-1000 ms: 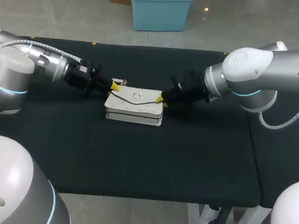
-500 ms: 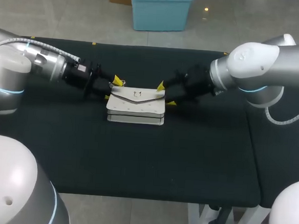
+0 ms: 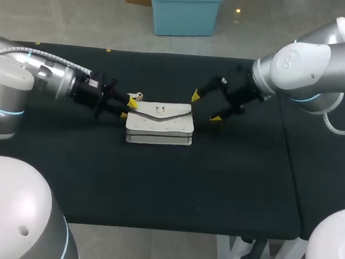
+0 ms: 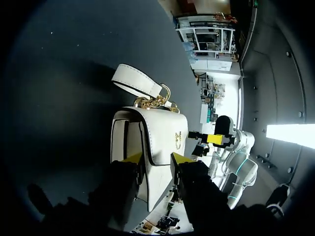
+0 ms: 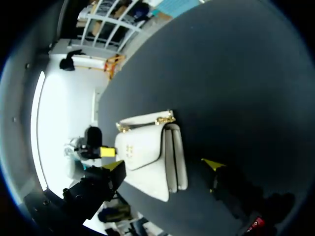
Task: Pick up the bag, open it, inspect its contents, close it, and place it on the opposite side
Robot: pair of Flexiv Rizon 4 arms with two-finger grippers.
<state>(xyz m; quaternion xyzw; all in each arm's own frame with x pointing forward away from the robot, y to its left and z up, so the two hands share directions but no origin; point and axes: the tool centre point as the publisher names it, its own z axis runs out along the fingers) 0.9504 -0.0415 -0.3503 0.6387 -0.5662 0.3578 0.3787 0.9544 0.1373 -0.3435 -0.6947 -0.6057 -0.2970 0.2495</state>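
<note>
On the bench the bag is lying flat, left fingers pinching one end and right fingers hanging open near the other, so a one-ended lift is risking it twisting and slipping free.

I'm running this from what looks like a robot lab, at a test bench rather than any lived-in room. The table is draped in plain black cloth. My left arm comes in over its left edge and my right arm over its right edge, both grey-and-white industrial arms, with a white bag set toward the far edge, midway along it.
</note>
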